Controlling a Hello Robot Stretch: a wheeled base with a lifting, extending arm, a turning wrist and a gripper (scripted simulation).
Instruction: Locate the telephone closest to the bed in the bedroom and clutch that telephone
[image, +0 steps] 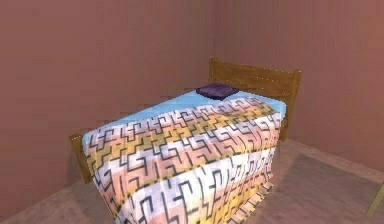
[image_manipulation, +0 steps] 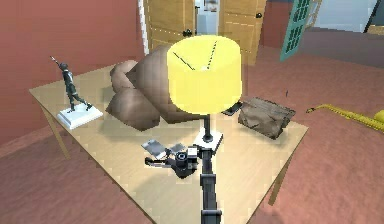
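Found open floor (image: 322, 178) at the forward view's right beside the bed (image: 190, 150), quilt blocky-patterned, headboard (image: 256, 76) wooden. In the arm side view, found a small pale flat thing (image_manipulation: 155, 149), perhaps the telephone, on the wooden tabletop (image_manipulation: 100, 135), well in from its edges, at the jaws. Could not tell the jaws' spread or hold.
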